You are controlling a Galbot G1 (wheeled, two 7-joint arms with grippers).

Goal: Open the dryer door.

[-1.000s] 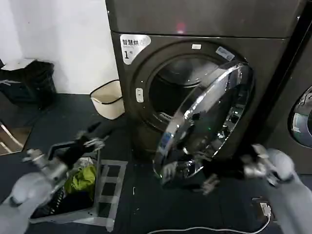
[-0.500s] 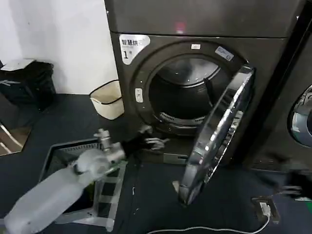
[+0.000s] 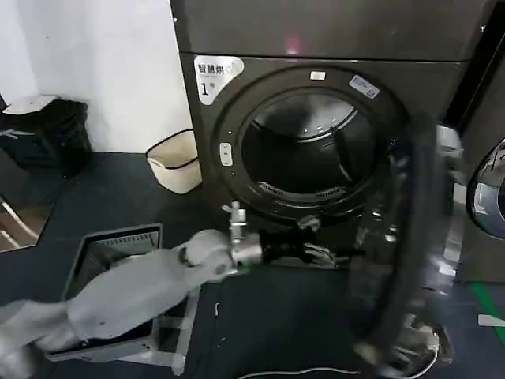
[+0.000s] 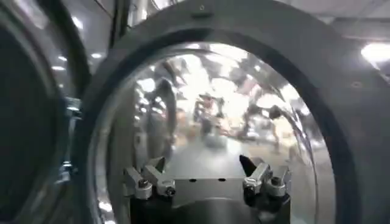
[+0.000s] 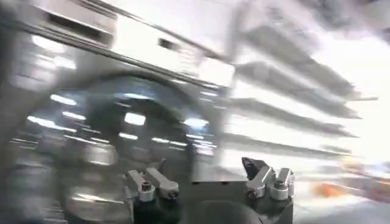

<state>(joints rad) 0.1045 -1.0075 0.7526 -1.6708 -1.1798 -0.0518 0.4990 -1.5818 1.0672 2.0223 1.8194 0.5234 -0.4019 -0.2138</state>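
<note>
While the dryer door point(image 3: 410, 253) stands blurred at 4 o'clock, swung wide, the left hand point(image 3: 335, 254) reaches toward it, fingers apart, holding nothing.

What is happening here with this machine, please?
A robot is opening the dryer door. The door stands swung far out to the right, so the drum opening is exposed. The left gripper, open, reaches low in front of the opening toward the door's inner side. The right gripper is open and holds nothing.
</note>
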